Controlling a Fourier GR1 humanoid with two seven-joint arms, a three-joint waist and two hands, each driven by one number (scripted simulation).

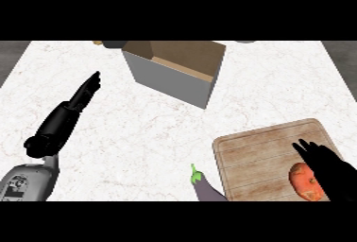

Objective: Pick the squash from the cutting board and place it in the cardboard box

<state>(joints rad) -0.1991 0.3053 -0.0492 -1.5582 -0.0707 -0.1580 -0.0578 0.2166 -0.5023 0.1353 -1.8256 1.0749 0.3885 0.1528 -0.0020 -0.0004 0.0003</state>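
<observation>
An orange squash (pixel 304 181) lies on the wooden cutting board (pixel 254 156) at the lower right. My right hand (pixel 329 166) hovers over the board's right side, just beside and partly above the squash, fingers straight and pointing away from me; it holds nothing. The cardboard box (pixel 178 71) stands open at the top centre, its grey side facing me. My left hand (pixel 85 92) rests at the left of the counter, fingers straight, pointing up toward the far edge.
A purple eggplant (pixel 206 188) with a green stem lies just left of the cutting board at the lower edge. Small items (pixel 111 44) sit at the far edge behind the box.
</observation>
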